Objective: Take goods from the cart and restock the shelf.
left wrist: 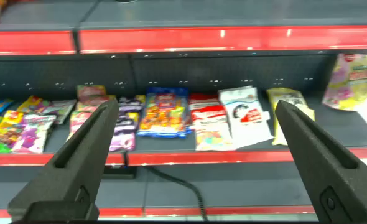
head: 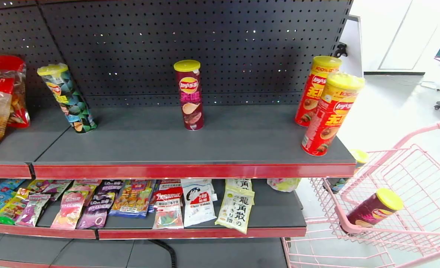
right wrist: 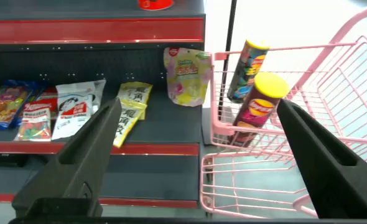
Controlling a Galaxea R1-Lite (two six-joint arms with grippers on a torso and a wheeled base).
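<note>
The left gripper [left wrist: 196,106] is hanging with its fingers spread wide and holding nothing, facing the lower shelf [left wrist: 171,155] and its row of packets [left wrist: 165,112]. The right gripper [right wrist: 199,106] is also gaping wide and empty, sitting near the right end of that shelf, just left of the pink cart [right wrist: 333,81].

The cart [head: 410,178] is standing to the right of the shelves. A maroon can [head: 374,212] with a yellow lid is leaning inside it at its near left corner, and a patterned can [right wrist: 246,62] is leaning just beyond it against the cart's left wall.

On the top shelf [head: 190,149], four cans are standing upright: a teal can [head: 67,98] on the left, a middle can [head: 190,95], and, at the right end, a far red can [head: 316,91] with a near red can [head: 331,113] just in front. Red snack bags [head: 0,93] are sitting at the far left.
</note>
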